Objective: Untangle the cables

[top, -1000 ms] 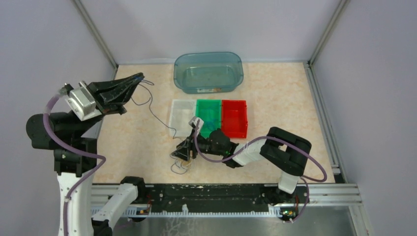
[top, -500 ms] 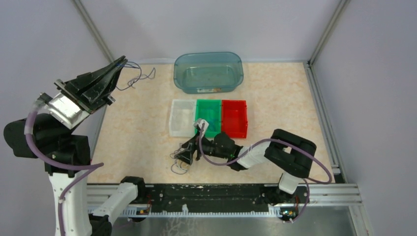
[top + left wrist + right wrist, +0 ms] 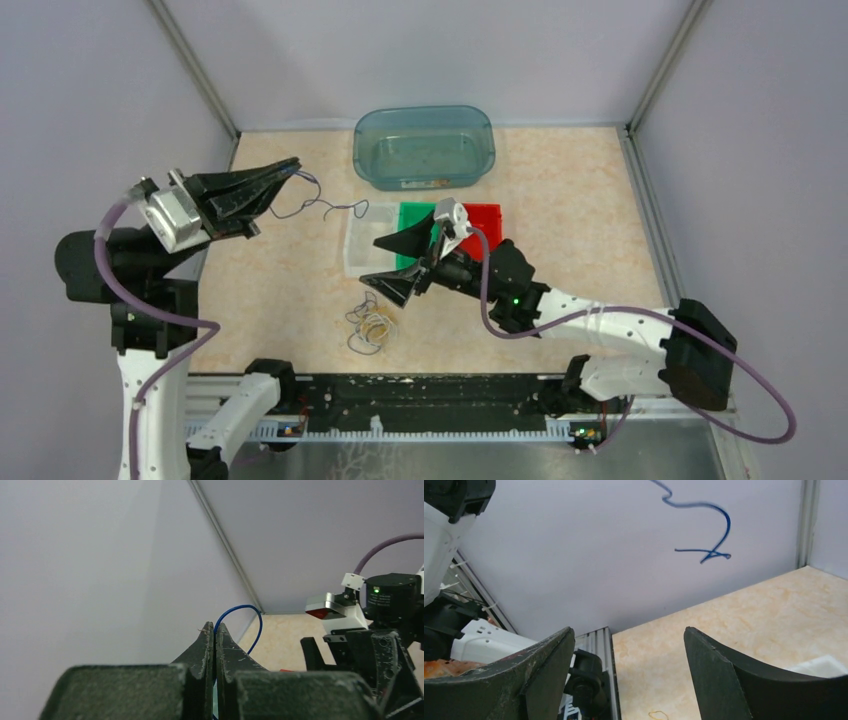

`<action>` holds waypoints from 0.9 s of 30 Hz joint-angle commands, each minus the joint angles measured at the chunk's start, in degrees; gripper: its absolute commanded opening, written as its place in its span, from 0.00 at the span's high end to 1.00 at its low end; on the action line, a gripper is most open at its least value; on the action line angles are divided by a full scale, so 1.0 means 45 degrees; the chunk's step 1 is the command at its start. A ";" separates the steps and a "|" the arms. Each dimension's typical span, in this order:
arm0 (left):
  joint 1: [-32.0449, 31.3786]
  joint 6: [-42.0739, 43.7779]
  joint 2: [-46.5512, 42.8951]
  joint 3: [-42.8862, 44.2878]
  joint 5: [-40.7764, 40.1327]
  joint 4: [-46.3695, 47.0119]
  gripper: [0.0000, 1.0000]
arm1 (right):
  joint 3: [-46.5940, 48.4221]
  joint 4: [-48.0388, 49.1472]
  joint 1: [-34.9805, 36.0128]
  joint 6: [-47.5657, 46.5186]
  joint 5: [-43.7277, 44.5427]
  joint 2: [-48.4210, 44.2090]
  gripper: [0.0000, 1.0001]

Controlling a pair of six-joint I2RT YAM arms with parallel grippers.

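The left gripper (image 3: pixel 290 165) hangs high over the left side of the table (image 3: pixel 280 290), its fingers pressed together at the very tips with a thin blue cable (image 3: pixel 240 607) pinched between them; the left wrist view shows the wire arching out of the closed tips. Holding it aloft lets the loose length dangle free in the air, so it trails toward the white bin (image 3: pixel 366 240) without touching the rest of the cables, which looks like the point of the lift: one strand drawn out and kept apart. The remaining tangle (image 3: pixel 370 325), a small heap of thin looped wires, lies on the table near the front edge. The right gripper (image 3: pixel 372 261) hovers well above and behind that heap with its jaws spread wide and nothing between them, apparently placed to take hold of the blue cable. The blue cable looks ready to be passed to the right gripper
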 commanded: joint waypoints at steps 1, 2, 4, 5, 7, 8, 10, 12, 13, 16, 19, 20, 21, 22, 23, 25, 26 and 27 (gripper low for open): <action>-0.0070 -0.1721 -0.0224 -0.1030 0.0679 -0.0079 1.00 | 0.0539 -0.1277 -0.0369 -0.0819 -0.0031 -0.0762 0.20; -0.0080 -0.2000 -0.0269 -0.1278 0.0671 -0.0077 1.00 | 0.0517 -0.1403 -0.0494 -0.0803 -0.0008 -0.0836 0.21; -0.0070 -0.2386 -0.0317 -0.1681 0.0727 -0.0080 1.00 | 0.0389 -0.1683 -0.0634 -0.0817 -0.0008 -0.0913 0.21; -0.0072 -0.2513 -0.0334 -0.1852 0.0730 -0.0047 1.00 | 0.0271 -0.1622 -0.0649 -0.0857 -0.0027 -0.0914 0.21; -0.0070 -0.2701 -0.0340 -0.2148 0.0767 0.0006 1.00 | 0.0140 -0.1602 -0.0640 -0.1000 -0.0021 -0.0900 0.21; -0.0070 -0.2760 -0.0344 -0.2274 0.0807 0.0017 1.00 | 0.0145 -0.1648 -0.0650 -0.1102 -0.0007 -0.0880 0.21; -0.0070 -0.2875 -0.0387 -0.2512 0.0838 0.0009 1.00 | 0.0261 -0.1746 -0.0651 -0.1412 0.0058 -0.0785 0.21; -0.0070 -0.2975 -0.0450 -0.2732 0.0923 0.0014 1.00 | 0.0525 -0.1924 -0.0651 -0.1708 0.0104 -0.0658 0.20; -0.0070 -0.3033 -0.0460 -0.2821 0.0965 0.0025 1.00 | 0.0710 -0.2011 -0.0649 -0.1849 0.0021 -0.0547 0.20; -0.0085 -0.3233 -0.0461 -0.2969 0.1057 0.0078 1.00 | 0.1401 -0.2145 -0.0651 -0.2079 -0.0435 0.0060 0.20; -0.0075 -0.3571 -0.0429 -0.3102 0.1156 0.0110 1.00 | 0.2019 -0.1885 -0.0651 -0.2013 -0.0906 0.0775 0.20; -0.0075 -0.3662 -0.0438 -0.3160 0.1219 0.0108 1.00 | 0.2186 -0.1701 -0.0649 -0.1909 -0.1092 0.0982 0.20; -0.0070 -0.3805 -0.0457 -0.3231 0.1222 0.0110 1.00 | 0.2378 -0.1521 -0.0651 -0.1779 -0.1259 0.1188 0.21; -0.0080 -0.3913 -0.0500 -0.3301 0.1215 0.0111 1.00 | 0.2600 -0.1379 -0.0651 -0.1643 -0.1409 0.1385 0.21; -0.0083 -0.4021 -0.0538 -0.3385 0.1241 0.0111 1.00 | 0.2747 -0.1169 -0.0651 -0.1534 -0.1562 0.1564 0.22; -0.0070 -0.4157 -0.0611 -0.3529 0.1229 0.0077 1.00 | 0.3040 -0.0905 -0.0651 -0.1318 -0.1772 0.1887 0.23; -0.0070 -0.4204 -0.0632 -0.3568 0.1226 0.0009 1.00 | 0.3171 -0.0856 -0.0637 -0.1259 -0.1835 0.2036 0.24; -0.0070 -0.4256 -0.0664 -0.3616 0.1218 -0.0028 1.00 | 0.3314 -0.0832 -0.0650 -0.1207 -0.1869 0.2200 0.25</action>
